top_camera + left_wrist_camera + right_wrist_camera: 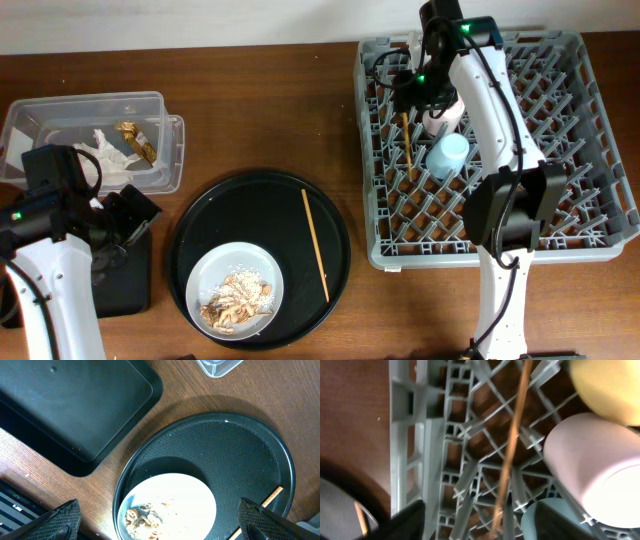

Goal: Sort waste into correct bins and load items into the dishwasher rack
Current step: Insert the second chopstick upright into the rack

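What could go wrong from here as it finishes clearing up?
1. The loaded chopstick is thin, and the dishwasher rack has an open grid base with the table showing through. The chopstick might slip down between the bars.
2. The plate holds food scraps. If it is tilted carelessly, crumbs could scatter over the round black tray.
3. The other chopstick lies flat there and is likely hard to pinch.

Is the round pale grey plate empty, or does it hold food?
Not empty. The round pale grey plate holds beige-brown crumbly food scraps, lying across its lower half in the overhead view.
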